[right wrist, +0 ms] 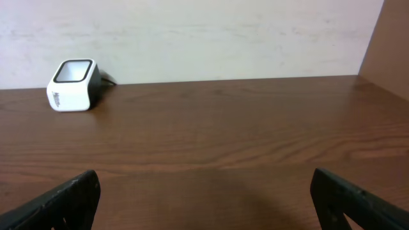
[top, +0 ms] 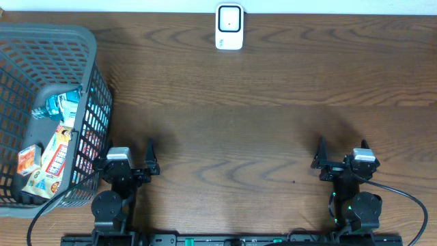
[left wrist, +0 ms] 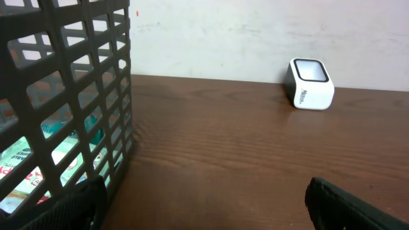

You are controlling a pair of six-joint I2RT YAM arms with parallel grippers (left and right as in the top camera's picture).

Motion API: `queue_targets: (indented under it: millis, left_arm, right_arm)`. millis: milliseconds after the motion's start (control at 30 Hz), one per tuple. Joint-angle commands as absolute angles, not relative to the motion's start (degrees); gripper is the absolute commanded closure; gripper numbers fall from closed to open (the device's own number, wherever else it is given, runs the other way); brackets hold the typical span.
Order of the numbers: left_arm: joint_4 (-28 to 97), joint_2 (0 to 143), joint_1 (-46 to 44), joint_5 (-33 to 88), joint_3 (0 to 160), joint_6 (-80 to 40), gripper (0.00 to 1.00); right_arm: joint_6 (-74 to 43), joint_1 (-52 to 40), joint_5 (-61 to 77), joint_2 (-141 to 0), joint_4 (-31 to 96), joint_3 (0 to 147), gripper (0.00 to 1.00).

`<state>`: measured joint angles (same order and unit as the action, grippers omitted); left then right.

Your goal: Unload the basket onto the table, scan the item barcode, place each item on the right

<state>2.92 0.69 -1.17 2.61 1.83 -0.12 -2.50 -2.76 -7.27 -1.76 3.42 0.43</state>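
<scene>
Brown wood-grain tabletop [top: 259,82] runs wide between its left and right edges. A grey plastic basket [top: 95,102] fills the far left corner and reaches down the left edge. Its lattice wall stands just beside the left gripper [top: 130,156], so that arm has open room only on its inner side. Inside the basket lie the packets [top: 54,157], orange and white, with a teal packet [top: 58,104] farther back; no barcode can be made out from here. The white scanner [top: 229,27] stands at the middle of the far edge, against the pale wall [right wrist: 192,32], well apart from both arms and from the basket. Left gripper jaws are spread wide and hold nothing. The right gripper [top: 343,152], near the front edge towards the right corner, is spread just as wide and carries nothing. Between the two arms and the scanner stretches a broad run of bare wood. A brown upright panel [right wrist: 390,45] closes off the right edge.
</scene>
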Motion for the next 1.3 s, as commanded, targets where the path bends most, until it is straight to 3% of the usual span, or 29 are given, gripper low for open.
queue_targets:
  millis: [0, 1067, 1267]
  left_arm:
    - [4.0, 0.3, -0.9, 1.7, 0.2, 0.4, 0.02]
    - [3.7, 0.3, -0.9, 4.3, 0.3, -0.2, 0.02]
    - [3.8, 0.3, -0.9, 10.8, 2.9, -0.3, 0.02]
  right_arm:
    - [-2.1, -3.0, -6.9, -1.8, 3.6, 0.3, 0.01]
    - [-2.0, -3.0, -6.9, -1.8, 3.6, 0.3, 0.01]
    - [-2.0, -3.0, -6.9, -1.8, 3.6, 0.3, 0.01]
